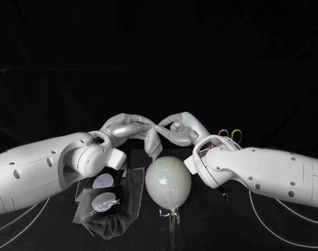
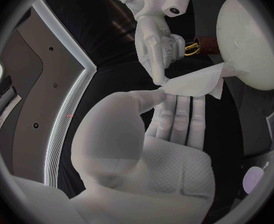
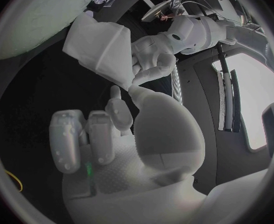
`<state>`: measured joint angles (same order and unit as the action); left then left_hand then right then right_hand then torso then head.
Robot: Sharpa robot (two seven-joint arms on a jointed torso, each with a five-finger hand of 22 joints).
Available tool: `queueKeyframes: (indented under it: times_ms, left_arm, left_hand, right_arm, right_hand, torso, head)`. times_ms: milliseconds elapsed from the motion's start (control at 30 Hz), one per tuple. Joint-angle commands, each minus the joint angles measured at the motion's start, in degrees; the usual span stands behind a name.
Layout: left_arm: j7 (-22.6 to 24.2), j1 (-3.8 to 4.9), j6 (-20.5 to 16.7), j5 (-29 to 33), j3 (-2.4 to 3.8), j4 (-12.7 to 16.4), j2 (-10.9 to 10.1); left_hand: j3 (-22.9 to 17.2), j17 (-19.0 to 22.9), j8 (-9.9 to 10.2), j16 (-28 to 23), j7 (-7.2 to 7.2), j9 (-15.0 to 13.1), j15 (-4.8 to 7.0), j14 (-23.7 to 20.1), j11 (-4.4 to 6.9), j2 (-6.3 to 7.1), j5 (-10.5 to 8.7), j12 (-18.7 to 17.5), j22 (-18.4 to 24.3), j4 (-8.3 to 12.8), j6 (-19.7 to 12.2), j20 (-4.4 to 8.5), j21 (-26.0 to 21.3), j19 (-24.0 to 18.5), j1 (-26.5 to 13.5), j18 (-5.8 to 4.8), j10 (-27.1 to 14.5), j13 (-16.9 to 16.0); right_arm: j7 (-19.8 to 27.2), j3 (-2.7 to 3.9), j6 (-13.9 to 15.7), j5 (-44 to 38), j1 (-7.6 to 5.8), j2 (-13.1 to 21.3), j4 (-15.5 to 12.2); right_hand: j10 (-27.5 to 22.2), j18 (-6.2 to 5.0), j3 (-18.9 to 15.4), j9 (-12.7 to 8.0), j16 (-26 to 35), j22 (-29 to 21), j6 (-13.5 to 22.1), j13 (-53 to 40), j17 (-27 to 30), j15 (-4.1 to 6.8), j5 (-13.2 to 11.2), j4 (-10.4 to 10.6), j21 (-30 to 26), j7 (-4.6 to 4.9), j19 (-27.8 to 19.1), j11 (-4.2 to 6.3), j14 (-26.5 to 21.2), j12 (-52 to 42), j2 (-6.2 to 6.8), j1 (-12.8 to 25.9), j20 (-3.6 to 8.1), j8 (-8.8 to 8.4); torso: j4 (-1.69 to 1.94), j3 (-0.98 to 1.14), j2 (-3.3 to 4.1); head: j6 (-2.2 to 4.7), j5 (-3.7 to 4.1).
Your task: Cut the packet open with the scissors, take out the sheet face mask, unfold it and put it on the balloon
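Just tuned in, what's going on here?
The left hand and the right hand each pinch the white sheet face mask, holding it up between them, partly folded, just beyond the pale oval balloon. The dark packet lies beside the balloon near the left arm; the yellow-handled scissors lie beyond the right wrist.

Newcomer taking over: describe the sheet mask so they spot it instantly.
Find the pale balloon at centre. Just beyond it the left hand and right hand meet, pinching the sheet mask: a limp white sheet hanging between them, unlike the dark packet lying flat.
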<state>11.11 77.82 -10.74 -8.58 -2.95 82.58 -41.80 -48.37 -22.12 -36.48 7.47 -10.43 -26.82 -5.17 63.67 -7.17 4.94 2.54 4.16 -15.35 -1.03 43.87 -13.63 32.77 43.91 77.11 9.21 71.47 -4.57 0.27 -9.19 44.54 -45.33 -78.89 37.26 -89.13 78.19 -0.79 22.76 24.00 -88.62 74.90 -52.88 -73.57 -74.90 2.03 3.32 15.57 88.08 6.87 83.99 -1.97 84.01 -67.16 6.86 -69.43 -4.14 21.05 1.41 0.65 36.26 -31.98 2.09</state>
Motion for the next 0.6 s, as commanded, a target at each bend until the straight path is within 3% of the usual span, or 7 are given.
queueKeyframes:
  times_ms: [33,400,600]
  left_arm:
    - [0.9,0.1,0.38,-0.33,0.09,0.19,0.11]
    - [0.88,0.1,0.4,-0.55,0.09,0.22,0.09]
    - [0.89,0.1,0.48,-0.58,0.09,0.3,0.12]
  left_hand:
    - [-0.4,-0.08,-0.14,-0.02,-0.36,-16.97,-0.1,0.36,0.09,-0.39,0.25,0.3,-0.09,-0.06,0.12,0.15,0.26,-0.22,0.4,1.17,0.36,0.02]
    - [-0.4,-0.08,-0.14,-0.02,-0.36,-16.97,-0.1,0.36,0.09,-0.39,0.25,0.3,-0.09,-0.06,0.12,0.15,0.26,-0.22,0.4,1.17,0.36,0.02]
    - [-0.4,-0.08,-0.14,-0.02,-0.36,-16.97,-0.1,0.36,0.09,-0.39,0.25,0.3,-0.09,-0.06,0.12,0.15,0.26,-0.22,0.4,1.17,0.36,0.02]
  right_arm:
    - [0.22,0.03,-1.74,0.3,0.0,-0.31,0.06]
    - [1.22,0.04,-0.62,1.2,0.0,-0.76,0.1]
    - [1.37,0.04,-0.57,1.39,0.0,-0.92,0.22]
  right_hand:
    - [0.04,0.29,-0.4,-0.07,-0.3,14.43,0.32,-0.13,-13.64,-0.47,-0.29,-0.12,-0.14,0.08,4.98,-0.36,5.58,0.29,0.39,-0.23,-0.35,-0.31]
    - [0.28,0.4,-0.33,-0.31,-0.45,14.58,-0.79,-0.65,-13.85,-0.33,-0.31,-0.83,0.32,-0.22,5.21,-0.11,5.64,-0.4,-0.46,-2.47,-0.35,-0.34]
    - [0.52,0.49,1.31,-0.26,-0.48,14.71,-2.09,-0.95,-13.88,0.11,-0.24,-2.39,0.71,-0.9,5.4,0.46,5.65,-0.79,-2.83,-5.71,-0.08,0.12]
  torso:
    - [0.01,0.02,0.02]
    - [-0.02,0.03,0.0]
    - [-0.02,0.03,0.01]
  head:
    - [-0.03,0.01]
    - [-0.08,-0.06]
    - [-0.07,-0.03]
